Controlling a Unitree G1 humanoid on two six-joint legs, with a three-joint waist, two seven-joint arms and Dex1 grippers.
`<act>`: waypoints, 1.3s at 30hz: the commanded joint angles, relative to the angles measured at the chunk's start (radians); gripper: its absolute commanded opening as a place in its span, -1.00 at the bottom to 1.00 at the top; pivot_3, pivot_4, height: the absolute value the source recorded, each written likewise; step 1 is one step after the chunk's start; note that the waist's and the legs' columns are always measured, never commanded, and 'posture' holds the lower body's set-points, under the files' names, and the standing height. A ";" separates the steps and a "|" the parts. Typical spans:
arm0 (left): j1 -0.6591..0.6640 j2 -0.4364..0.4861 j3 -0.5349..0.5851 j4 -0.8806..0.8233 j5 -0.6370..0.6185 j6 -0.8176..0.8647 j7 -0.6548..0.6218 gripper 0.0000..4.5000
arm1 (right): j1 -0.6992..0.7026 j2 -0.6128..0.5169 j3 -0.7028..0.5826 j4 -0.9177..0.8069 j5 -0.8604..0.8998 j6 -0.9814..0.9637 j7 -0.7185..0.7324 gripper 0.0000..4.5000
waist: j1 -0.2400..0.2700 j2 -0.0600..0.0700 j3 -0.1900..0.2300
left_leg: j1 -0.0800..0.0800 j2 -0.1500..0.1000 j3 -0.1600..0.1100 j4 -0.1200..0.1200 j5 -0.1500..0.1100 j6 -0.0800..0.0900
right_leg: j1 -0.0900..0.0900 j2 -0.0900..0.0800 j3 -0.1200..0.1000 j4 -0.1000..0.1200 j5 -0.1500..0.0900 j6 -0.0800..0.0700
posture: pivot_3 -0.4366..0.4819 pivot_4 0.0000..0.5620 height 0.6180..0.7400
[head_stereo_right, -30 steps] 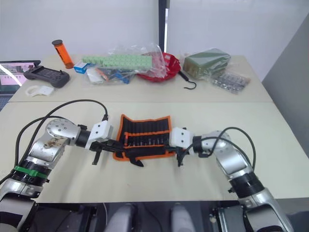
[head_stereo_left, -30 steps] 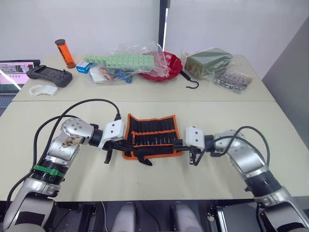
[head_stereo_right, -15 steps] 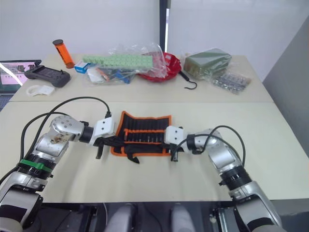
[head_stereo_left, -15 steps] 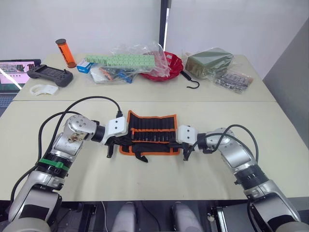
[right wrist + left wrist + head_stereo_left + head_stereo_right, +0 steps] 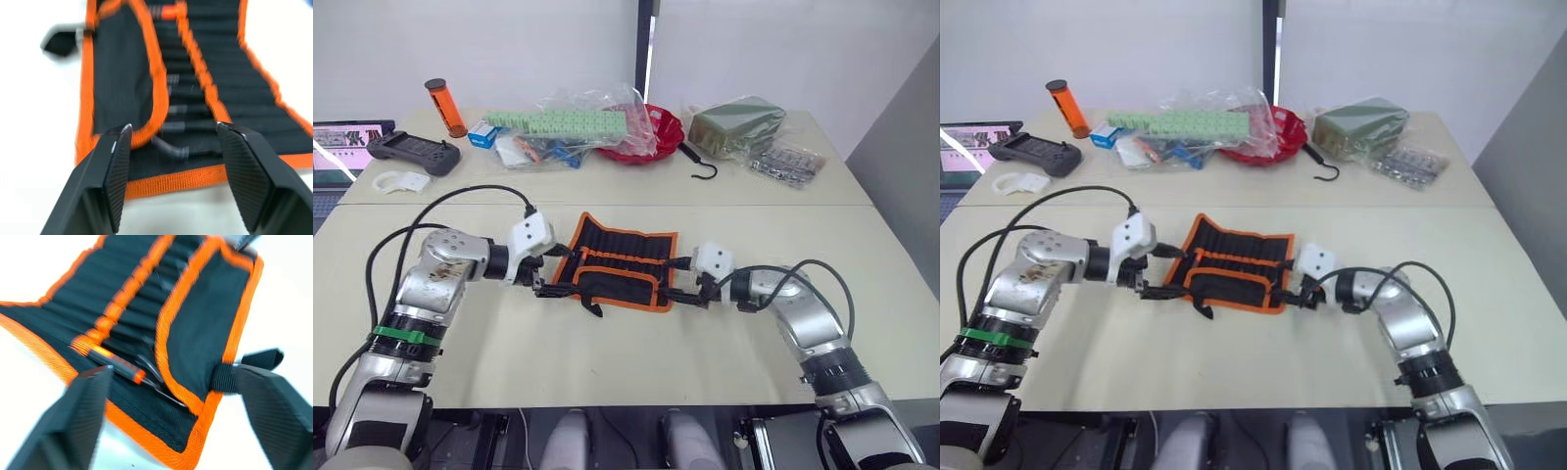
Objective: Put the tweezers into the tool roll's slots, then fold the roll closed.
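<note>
The black tool roll (image 5: 628, 253) with orange trim lies at the table's middle, slightly askew. Its near flap (image 5: 619, 285) is folded up over the lower part of the slots (image 5: 205, 73). Tweezers (image 5: 152, 370) sit in the slots, their ends showing beside the flap's edge. The small black strap (image 5: 593, 308) sticks out at the near side. My left gripper (image 5: 548, 289) stands wide open at the roll's left end, holding nothing. At the right end my right gripper (image 5: 678, 294) is open, its fingers (image 5: 113, 178) astride the roll's edge.
Along the table's far side stand an orange tube (image 5: 445, 108), a black controller (image 5: 413, 150), plastic bags of parts (image 5: 573, 122), a red bowl (image 5: 658, 132), a black hook (image 5: 703, 168) and a bagged green box (image 5: 736, 125). A laptop (image 5: 342, 147) sits far left.
Both grippers were shut at the roll's near edge and folded that flap up over the slots. Both have now opened. The roll has turned slightly.
</note>
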 commanded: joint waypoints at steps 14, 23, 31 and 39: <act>0.167 -0.113 0.022 -0.220 -0.093 0.068 0.175 -0.72 | -0.008 0.154 0.069 -0.101 0.022 0.157 -0.150 -1.00 | 0.002 0.000 0.000 | 0.000 0.000 0.000 0.000 0.000 0.000 | 0.000 0.000 0.000 0.000 0.000 0.000 | -0.05 -0.47 1.00; 0.110 -0.237 -0.046 -0.063 0.027 -0.025 0.334 -0.99 | -0.065 0.230 0.127 0.096 -0.111 0.089 -0.249 -1.00 | 0.005 0.000 0.000 | 0.000 0.000 0.000 0.000 0.000 0.000 | 0.000 0.000 0.000 0.000 0.000 0.000 | -0.05 -0.47 1.00; 0.157 -0.248 0.000 0.063 0.051 -0.101 0.408 -0.99 | -0.020 0.215 0.113 0.173 -0.174 -0.006 -0.313 -1.00 | 0.005 0.000 0.000 | 0.003 -0.001 0.000 0.000 0.000 0.000 | 0.002 -0.001 0.000 0.000 0.000 0.000 | -0.05 -0.47 1.00; 0.219 -0.243 0.037 0.076 0.045 -0.131 0.444 -0.99 | 0.033 0.184 0.081 0.151 -0.163 -0.044 -0.327 -1.00 | 0.003 0.000 -0.001 | 0.016 0.000 0.000 -0.001 0.000 0.000 | 0.015 0.000 0.000 -0.002 0.000 0.000 | -0.05 -0.47 1.00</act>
